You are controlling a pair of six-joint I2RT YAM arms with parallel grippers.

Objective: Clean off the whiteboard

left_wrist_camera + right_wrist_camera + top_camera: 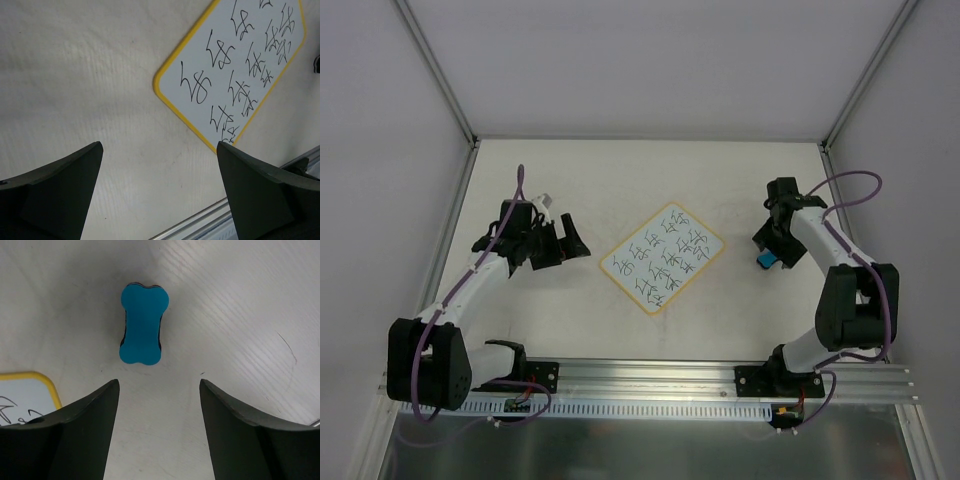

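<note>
The whiteboard lies tilted at the table's middle, white with a yellow border and dark scribbles all over its face. The left wrist view shows it at the upper right. One corner of it shows in the right wrist view. A blue bone-shaped eraser lies flat on the table to the right of the board. My right gripper is open and empty, hovering just short of the eraser. My left gripper is open and empty, to the left of the board.
The off-white tabletop is fenced by a metal frame with posts at the back corners. An aluminium rail with the arm bases runs along the near edge, and it shows in the left wrist view.
</note>
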